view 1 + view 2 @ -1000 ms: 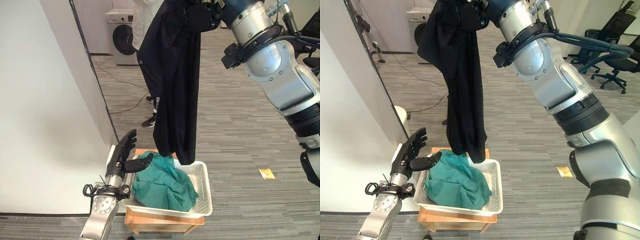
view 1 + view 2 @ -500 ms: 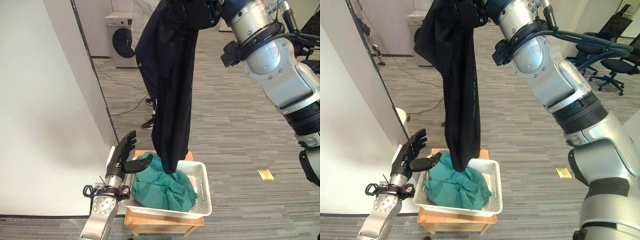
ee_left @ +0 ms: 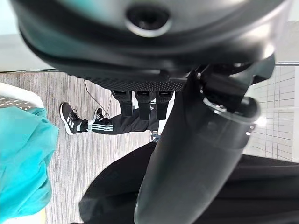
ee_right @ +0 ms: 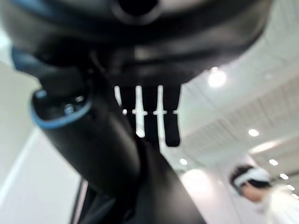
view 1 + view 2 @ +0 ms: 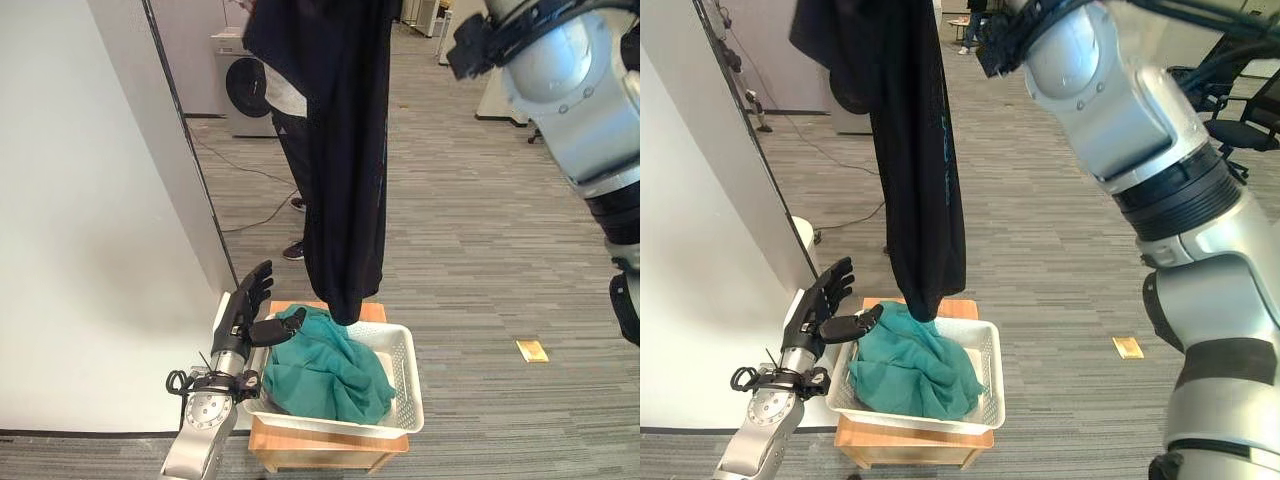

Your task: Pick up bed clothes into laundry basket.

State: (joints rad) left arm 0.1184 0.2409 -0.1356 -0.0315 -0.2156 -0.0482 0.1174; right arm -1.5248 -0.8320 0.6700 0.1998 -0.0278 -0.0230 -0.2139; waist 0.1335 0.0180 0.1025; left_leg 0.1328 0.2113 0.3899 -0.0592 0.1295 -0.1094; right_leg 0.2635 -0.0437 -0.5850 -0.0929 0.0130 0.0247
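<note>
A long black garment (image 5: 345, 180) hangs straight down from above, its lower end just over the white laundry basket (image 5: 405, 385). My right hand (image 4: 145, 116) is raised high with its fingers and thumb closed on the garment's dark cloth (image 4: 107, 210). A bunched green cloth (image 5: 325, 365) fills the basket. My left hand (image 5: 243, 310) stands open beside the basket's left rim, fingers straight up and thumb reaching over the rim onto the green cloth (image 3: 21, 158).
The basket rests on a low wooden stand (image 5: 320, 445) next to a white wall panel (image 5: 90, 250). A person's legs and shoes (image 5: 296, 246) show behind the garment, near a washing machine (image 5: 240, 80). Office chairs (image 5: 1230, 110) stand far right; a small yellow tag (image 5: 532, 350) lies on the floor.
My right arm has lifted higher, past the top of the eye views. The black garment's lower end rose a little and still hangs just above the green cloth. The left hand stayed put.
</note>
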